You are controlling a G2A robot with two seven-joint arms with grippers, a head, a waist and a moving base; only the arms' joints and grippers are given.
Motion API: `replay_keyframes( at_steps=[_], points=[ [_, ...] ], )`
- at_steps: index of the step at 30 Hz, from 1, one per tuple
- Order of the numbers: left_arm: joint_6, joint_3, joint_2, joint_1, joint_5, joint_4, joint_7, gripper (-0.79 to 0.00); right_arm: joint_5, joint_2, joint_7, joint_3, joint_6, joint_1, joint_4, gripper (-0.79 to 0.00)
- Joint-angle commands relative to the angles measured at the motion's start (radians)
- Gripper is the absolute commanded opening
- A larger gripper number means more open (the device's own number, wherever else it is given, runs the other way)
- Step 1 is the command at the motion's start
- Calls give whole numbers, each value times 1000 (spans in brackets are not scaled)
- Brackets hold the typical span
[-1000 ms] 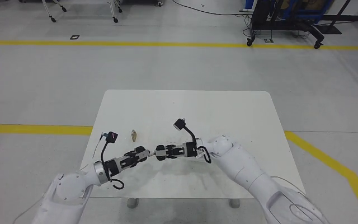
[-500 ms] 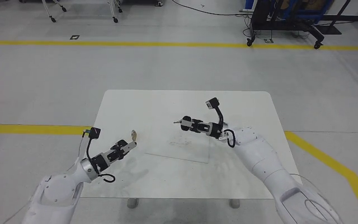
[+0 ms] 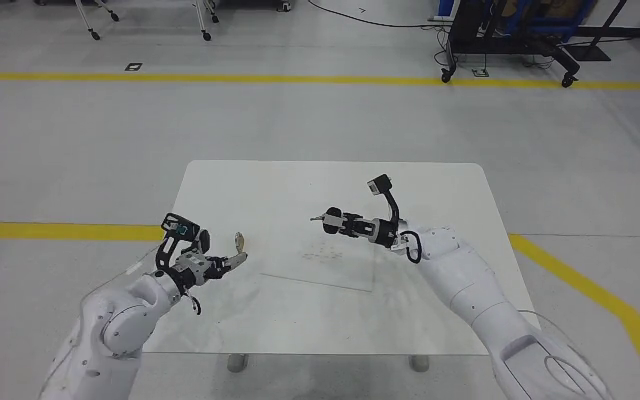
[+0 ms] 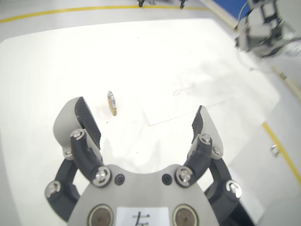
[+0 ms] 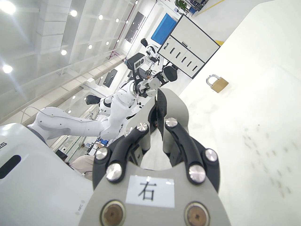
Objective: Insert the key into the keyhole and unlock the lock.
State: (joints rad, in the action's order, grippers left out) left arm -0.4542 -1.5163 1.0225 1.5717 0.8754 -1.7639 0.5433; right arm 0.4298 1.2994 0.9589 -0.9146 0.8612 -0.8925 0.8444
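Two grippers are over one white rectangular table (image 3: 440, 190). The left gripper (image 3: 228, 262) (image 4: 141, 109) has its ribbed black fingers spread wide with nothing between them. It sits near the table's left edge, just beside the small brass padlock with a silver shackle (image 3: 239, 241) (image 4: 112, 103) (image 5: 217, 83), on the padlock's near side and apart from it.

The padlock rests on the surface toward the left edge, about midway between the far and near edges. It turns its narrow side to the left wrist view and its broad face to the right wrist view.

The right gripper (image 3: 326, 216) (image 5: 157, 99) is over the middle of the table, well apart from the padlock. Its fingers are pressed together on a small silver key (image 3: 316, 215), whose tip juts past them toward the left edge.

A thin clear rectangular sheet (image 3: 340, 275) (image 4: 178, 104) lies flat near the centre, between the two grippers, with faint grey scuff marks (image 3: 322, 252) (image 5: 270, 151) on it.

Each gripper body carries a white label (image 4: 142, 216) (image 5: 150, 190) with one black character.

A yellow floor line (image 3: 300, 78) and a black-framed trolley (image 3: 510, 40) lie beyond the far edge.
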Motion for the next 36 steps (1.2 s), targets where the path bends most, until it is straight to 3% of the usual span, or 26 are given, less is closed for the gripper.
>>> replay_keyframes(
  at_steps=[1,6,8,15,19,22,24,25,36],
  points=[
    [-1,69,6,-81,90,70,1,-268,0,0,0,0,0,0,0,-785],
    [22,186,23,-223,152,216,19,-397,0,0,0,0,0,0,0,-785],
    [58,223,30,-253,183,249,30,-400,0,0,0,0,0,0,0,-785],
    [176,301,49,-314,270,320,29,-400,0,0,0,0,0,0,0,-785],
    [185,310,54,-332,259,343,22,-471,0,0,0,0,0,0,0,-785],
    [201,311,55,-329,277,342,14,-566,0,0,0,0,0,0,0,-785],
    [205,310,55,-320,280,334,10,-770,0,0,0,0,0,0,0,-785],
    [211,309,54,-315,292,330,7,-785,0,0,0,0,0,0,0,-785],
    [216,294,53,-303,326,326,13,-785,0,0,0,0,0,0,0,-785]
  ],
)
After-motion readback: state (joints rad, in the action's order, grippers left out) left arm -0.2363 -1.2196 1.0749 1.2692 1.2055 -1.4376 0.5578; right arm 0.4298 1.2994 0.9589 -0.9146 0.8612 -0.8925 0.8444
